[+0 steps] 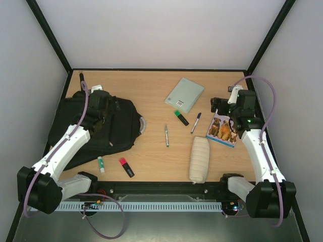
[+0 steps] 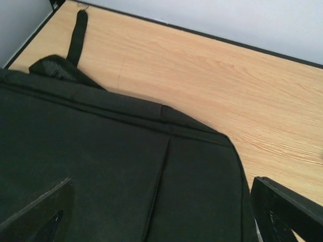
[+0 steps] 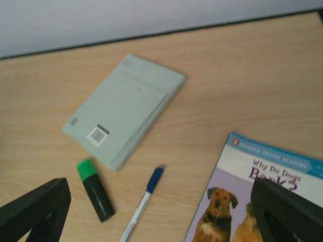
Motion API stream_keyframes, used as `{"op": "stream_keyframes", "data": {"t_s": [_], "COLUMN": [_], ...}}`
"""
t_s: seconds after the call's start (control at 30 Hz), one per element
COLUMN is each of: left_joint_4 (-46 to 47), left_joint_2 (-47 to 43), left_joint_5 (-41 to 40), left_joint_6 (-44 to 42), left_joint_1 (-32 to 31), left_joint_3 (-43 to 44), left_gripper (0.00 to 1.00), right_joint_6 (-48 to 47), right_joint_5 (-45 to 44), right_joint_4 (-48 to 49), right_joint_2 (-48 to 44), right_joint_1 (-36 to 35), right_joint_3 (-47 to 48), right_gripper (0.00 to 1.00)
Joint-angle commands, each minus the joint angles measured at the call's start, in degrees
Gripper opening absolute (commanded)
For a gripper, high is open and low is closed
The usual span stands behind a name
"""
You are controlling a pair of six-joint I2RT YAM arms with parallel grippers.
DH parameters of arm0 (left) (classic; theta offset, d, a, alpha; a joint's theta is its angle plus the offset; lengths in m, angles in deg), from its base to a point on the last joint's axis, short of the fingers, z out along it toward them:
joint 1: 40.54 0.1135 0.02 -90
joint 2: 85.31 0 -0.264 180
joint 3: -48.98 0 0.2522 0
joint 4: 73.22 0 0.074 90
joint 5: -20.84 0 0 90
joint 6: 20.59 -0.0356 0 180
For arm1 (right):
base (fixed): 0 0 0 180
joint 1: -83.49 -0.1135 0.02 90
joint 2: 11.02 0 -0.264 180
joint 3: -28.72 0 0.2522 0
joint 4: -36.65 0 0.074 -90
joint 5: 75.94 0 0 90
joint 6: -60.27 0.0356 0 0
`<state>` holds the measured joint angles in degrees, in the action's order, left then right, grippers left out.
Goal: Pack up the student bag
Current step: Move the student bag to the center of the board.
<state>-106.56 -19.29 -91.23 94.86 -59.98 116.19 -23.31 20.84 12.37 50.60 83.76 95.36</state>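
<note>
Top external view: the student bag (image 1: 121, 128) lies flat on the left side of the table (image 1: 151, 85), a soft black heap, and my left gripper (image 1: 102, 107) hovers over its upper part. My right gripper (image 1: 222, 107) hangs over the dog book (image 1: 222, 131) at the far right, well apart from the bag.

Left wrist view: my left tool is spread wide with nothing in its grasp, black cloth and a zip (image 2: 157, 196) just below it. I judge the bag limp and fairly light. The flat panel would bunch and sag, so I'd pinch a seam or the zip edge.

Right wrist view: jaws wide and empty above the dog book, with a blue pen (image 3: 144, 201) and a green highlighter (image 3: 96, 190) beside it.
</note>
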Motion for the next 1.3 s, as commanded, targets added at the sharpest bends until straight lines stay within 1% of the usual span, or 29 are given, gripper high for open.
{"op": "stream_keyframes", "data": {"t_s": [0.0,0.07,0.2,0.27,0.4,0.53,0.73,0.83,1.0,1.13,1.27], "left_joint_4": [1.63,1.48,-0.5,-0.94,-1.73,-1.78,-4.02,-5.02,-5.97,-8.19,-14.08], "left_joint_2": [-0.19,-0.86,-2.64,-4.13,-7.36,-8.82,-6.03,-3.92,-2.38,-3.97,-9.66], "left_joint_5": [1.72,1.57,-4.08,-6.71,-8.64,-6.61,-4.13,-5.57,-5.45,-4.94,-4.49], "left_joint_6": [5.57,7.52,13.86,16.74,21.66,23.94,28.26,30.66,35.36,37.93,38.51], "left_joint_1": [2.67,3.74,5.17,5.87,8.32,12.16,17.09,17.74,18.24,18.3,18.3], "left_joint_3": [-1.75,-2.74,-5.07,-6.89,-10.49,-13.1,-13.95,-14.59,-16.18,-16.4,-15.22], "left_gripper": [0.98,0.98,0.99,0.99,0.99,0.99,0.99,0.99,0.99,0.99,0.99], "right_joint_6": [-2.57,-4.77,-7.22,-8.18,-9.44,-10.46,-11.21,-11.72,-12.12,-12.09,-12.13], "right_joint_5": [4.15,6.42,9.92,11.32,12.93,15.35,17.43,18.19,19.1,19.67,20.57], "right_joint_4": [2.04,2.22,2.53,2.59,2.76,2.53,2.1,1.77,1.64,1.32,1.04], "right_joint_2": [-0.2,-0.48,-0.75,-0.65,-0.44,0.13,0.92,0.69,0.28,1.22,1.78], "right_joint_1": [-0.49,-0.54,-0.71,-0.72,-0.81,-0.84,-0.93,-0.95,-0.98,-0.98,-0.98], "right_joint_3": [-4.78,-6.93,-10.32,-11.19,-12.02,-12.35,-12.18,-12.17,-12.45,-12.22,-12.15], "right_gripper": [0.98,0.99,0.99,1.0,1.0,1.0,1.0,0.99,1.0,1.0,1.0]}}
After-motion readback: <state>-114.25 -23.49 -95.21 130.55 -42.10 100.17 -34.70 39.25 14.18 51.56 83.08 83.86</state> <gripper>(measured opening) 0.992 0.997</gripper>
